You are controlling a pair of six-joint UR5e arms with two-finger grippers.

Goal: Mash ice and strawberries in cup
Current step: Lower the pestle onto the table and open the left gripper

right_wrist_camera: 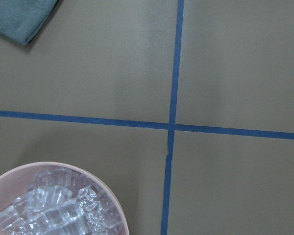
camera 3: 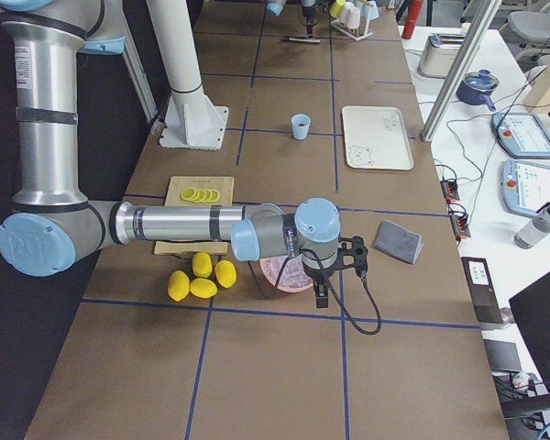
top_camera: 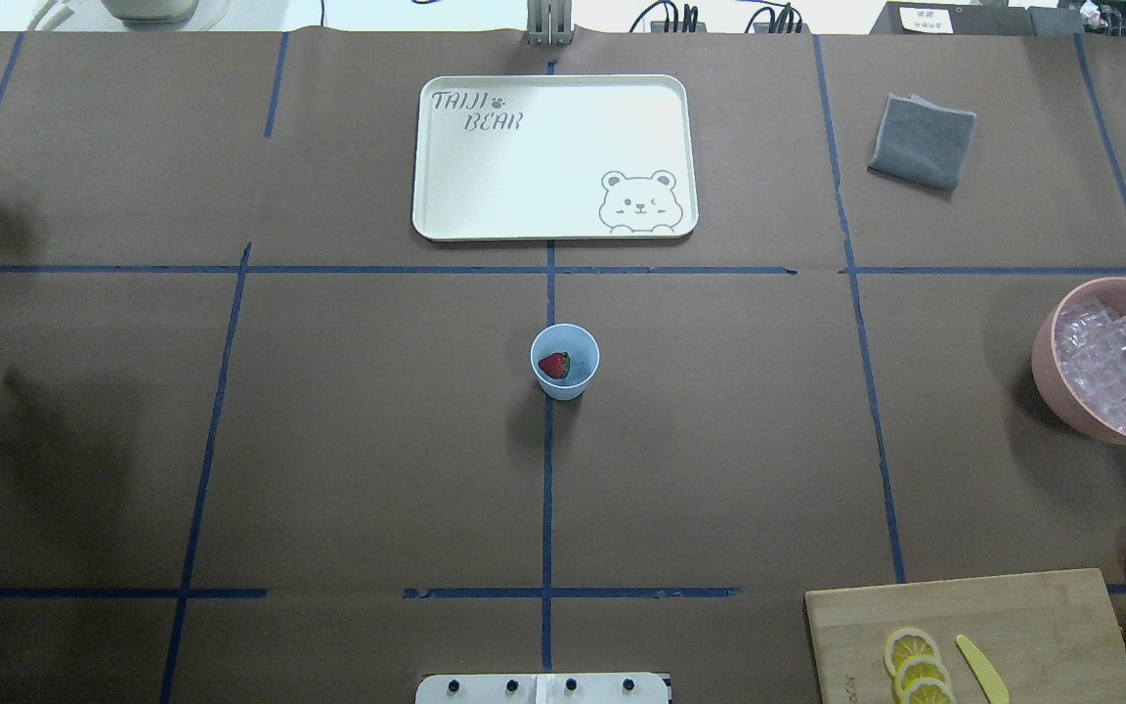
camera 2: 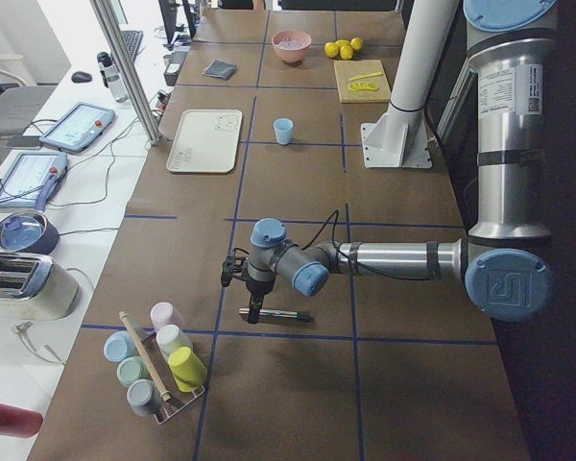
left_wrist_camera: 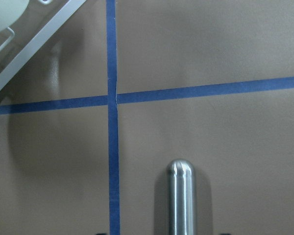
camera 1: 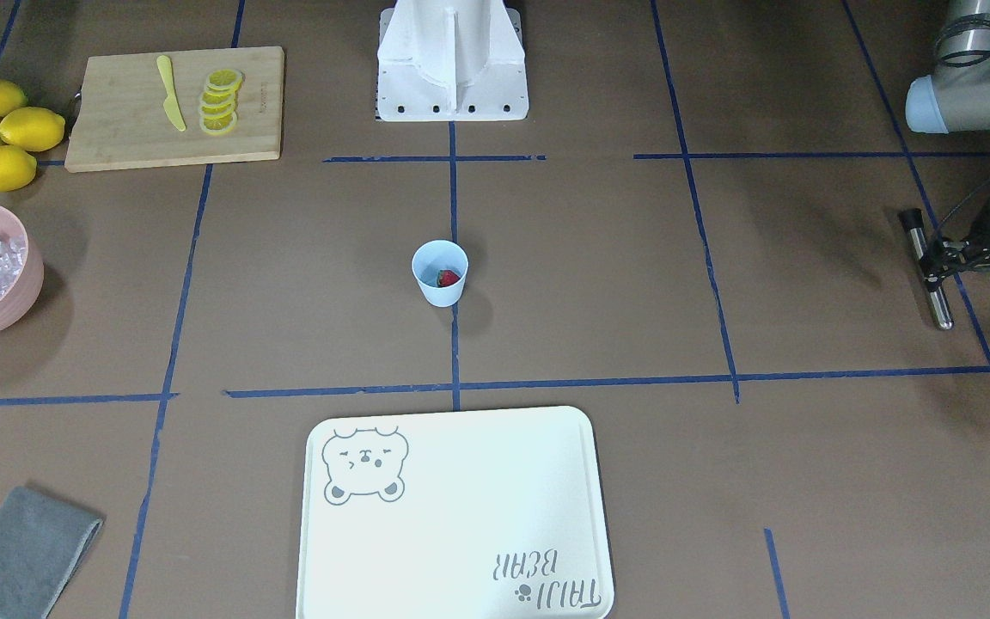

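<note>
Set-up for the mash: tools at the ends, cup alone in the middle.

On the robot's left, the left hand [camera 1: 933, 266] sits low over a steel masher [camera 1: 938, 306] lying flat on the tabletop [top_camera: 328, 440]. In the wrist view its tips barely show, wide of the bar, so it looks spread and not gripping. In the centre, well apart from both arms, the cup [top_camera: 564, 389] stands upright with the strawberry [top_camera: 553, 366] inside and no cubes that I can see. Far right, the ice [top_camera: 1115, 372] is heaped in a pink bowl [top_camera: 1047, 367]. The right hand [camera 3: 341, 266] hangs by the bowl's rim, and it is spread wide. I'd call this the fetching stage. Next, the right hand must centre over the bowl, pinch a slippery cube and carry it to the cup, while the left closes on the masher.
</note>
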